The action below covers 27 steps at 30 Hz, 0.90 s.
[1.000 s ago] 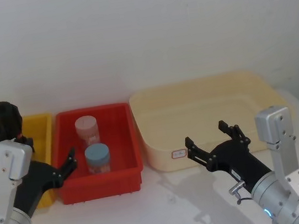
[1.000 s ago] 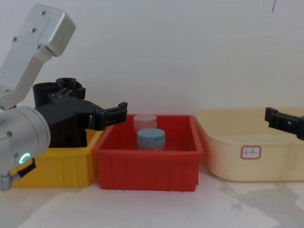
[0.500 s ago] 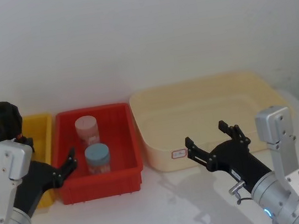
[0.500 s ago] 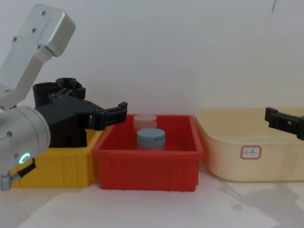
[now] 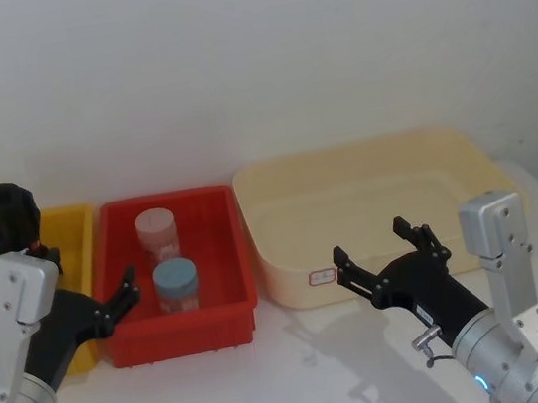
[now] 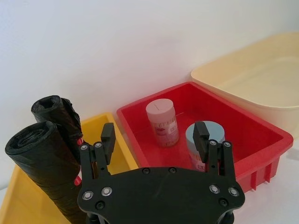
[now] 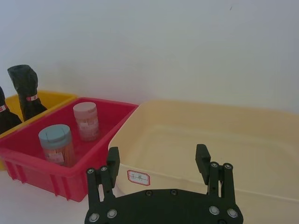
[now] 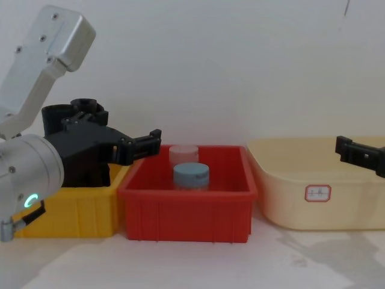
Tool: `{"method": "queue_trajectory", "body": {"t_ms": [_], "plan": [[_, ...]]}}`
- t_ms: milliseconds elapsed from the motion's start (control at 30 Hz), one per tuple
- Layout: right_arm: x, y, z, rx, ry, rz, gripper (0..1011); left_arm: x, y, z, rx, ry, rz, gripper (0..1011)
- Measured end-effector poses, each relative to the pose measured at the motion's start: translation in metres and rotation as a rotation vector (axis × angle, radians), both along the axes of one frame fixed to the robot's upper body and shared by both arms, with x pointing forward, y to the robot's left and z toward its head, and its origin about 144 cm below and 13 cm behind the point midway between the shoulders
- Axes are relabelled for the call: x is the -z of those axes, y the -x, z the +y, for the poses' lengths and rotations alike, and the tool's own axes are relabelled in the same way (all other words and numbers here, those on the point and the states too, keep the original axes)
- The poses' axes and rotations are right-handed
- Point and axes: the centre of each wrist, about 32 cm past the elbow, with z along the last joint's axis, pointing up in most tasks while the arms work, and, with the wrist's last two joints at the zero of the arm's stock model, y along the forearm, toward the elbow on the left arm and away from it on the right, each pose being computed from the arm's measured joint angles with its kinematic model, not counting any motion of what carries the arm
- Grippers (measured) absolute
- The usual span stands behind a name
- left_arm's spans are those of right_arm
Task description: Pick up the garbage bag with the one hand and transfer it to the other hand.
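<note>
Step in hand: approach, nothing gripped yet. The garbage bag (image 6: 39,168) stands upright in the yellow bin (image 5: 68,230), at 10 o'clock from the left gripper (image 6: 155,133), whose fingers are spread. The right gripper (image 5: 371,240), also spread and empty, hovers at 3 o'clock. Next: swing the left gripper to 10 o'clock, straddle the bag, close.

From where I sit this looks like a lab or robot test bench: a plain white table (image 5: 302,367) set against a bare white wall (image 5: 230,67). Three plastic sorting bins stand side by side along the table's far edge. A yellow bin (image 8: 78,211) is at the left end, a red bin (image 8: 186,214) in the middle holds a pink-lidded jar (image 5: 156,232) and a blue-lidded jar (image 5: 175,283), and a wide cream tub (image 8: 283,198) on the right has a small red-framed label (image 8: 317,192) on its front wall.
</note>
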Motion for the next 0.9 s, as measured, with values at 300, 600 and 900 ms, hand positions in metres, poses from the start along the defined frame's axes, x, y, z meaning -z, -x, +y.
{"method": "queue_trajectory", "body": {"t_ms": [300, 600, 900], "plan": [[0.0000, 0.0000, 0.0000, 0.000, 0.000, 0.000, 1000, 0.0000, 0.0000, 0.0000, 0.000, 0.000, 0.000, 1001], [0.0000, 0.0000, 0.0000, 0.000, 0.000, 0.000, 1000, 0.0000, 0.0000, 0.0000, 0.000, 0.000, 0.000, 1001], [0.0000, 0.0000, 0.0000, 0.000, 0.000, 0.000, 1000, 0.0000, 0.0000, 0.0000, 0.000, 0.000, 0.000, 1002]]}}
